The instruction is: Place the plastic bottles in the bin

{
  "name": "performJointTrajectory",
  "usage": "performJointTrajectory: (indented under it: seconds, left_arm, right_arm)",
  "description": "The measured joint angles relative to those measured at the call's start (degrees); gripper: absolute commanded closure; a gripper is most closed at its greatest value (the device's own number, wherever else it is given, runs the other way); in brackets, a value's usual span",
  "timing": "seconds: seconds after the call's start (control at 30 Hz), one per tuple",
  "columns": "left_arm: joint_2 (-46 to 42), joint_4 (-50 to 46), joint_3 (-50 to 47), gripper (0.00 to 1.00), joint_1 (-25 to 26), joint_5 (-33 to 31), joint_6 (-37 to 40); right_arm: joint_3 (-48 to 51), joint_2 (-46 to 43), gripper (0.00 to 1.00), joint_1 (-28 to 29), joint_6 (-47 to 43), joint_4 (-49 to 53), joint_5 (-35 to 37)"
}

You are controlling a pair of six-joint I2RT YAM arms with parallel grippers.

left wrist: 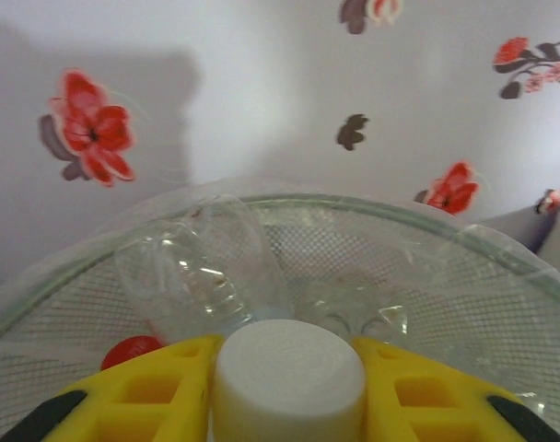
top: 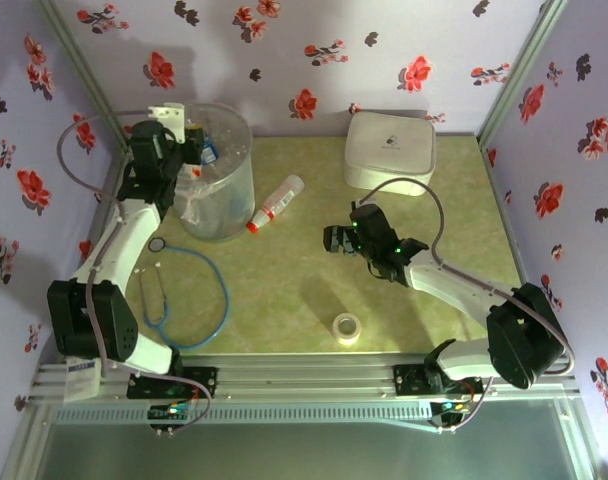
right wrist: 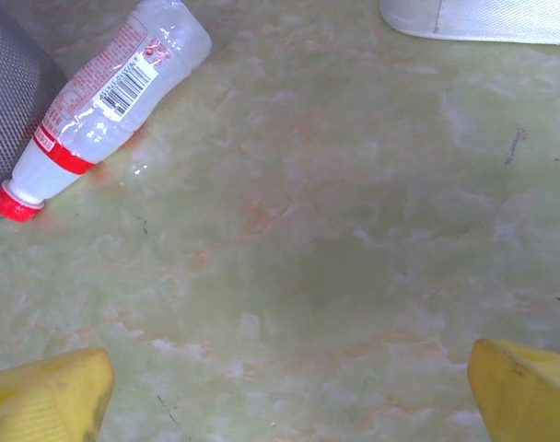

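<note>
Lying at the upper left of the right wrist frame, a loose bottle (right wrist: 114,87) is found up-left of the wide-spread right gripper (right wrist: 287,387), the nearer one, its long axis slanted, red cap toward the bin (top: 229,200). A white-capped bottle (left wrist: 289,382) is clamped by the left gripper (left wrist: 287,364) over the bin, where other bottles (left wrist: 206,276) are already collected.

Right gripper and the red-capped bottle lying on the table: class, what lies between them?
Nothing: the right wrist view shows bare green tabletop between the open right gripper and the bottle.
</note>
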State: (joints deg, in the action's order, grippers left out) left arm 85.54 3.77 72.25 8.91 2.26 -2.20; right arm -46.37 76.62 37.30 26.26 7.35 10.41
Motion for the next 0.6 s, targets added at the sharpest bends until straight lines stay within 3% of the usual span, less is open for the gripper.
performJointTrajectory:
  seconds: [0.13,0.33,0.5,0.6]
  left_arm:
    - [0.83,-3.17,2.64,0.9,4.15,0.39,-1.81]
    - [2.34,-9.35,7.5,0.69,11.34,1.4,-3.8]
    - [3.06,-15.32,10.97,0.46,12.57,1.88,-6.23]
    - [4.07,-19.08,12.37,0.42,12.57,1.9,-7.78]
  right_arm:
    - [-0.04,-1.18,0.01,-0.96,0.28,1.77,0.39]
    - [-0.2,-4.31,0.01,-4.04,2.38,3.74,0.83]
    - [-2.75,-2.45,0.01,-5.03,4.13,5.01,0.24]
    - [-5.44,0.9,0.01,-5.03,4.31,4.92,-0.9]
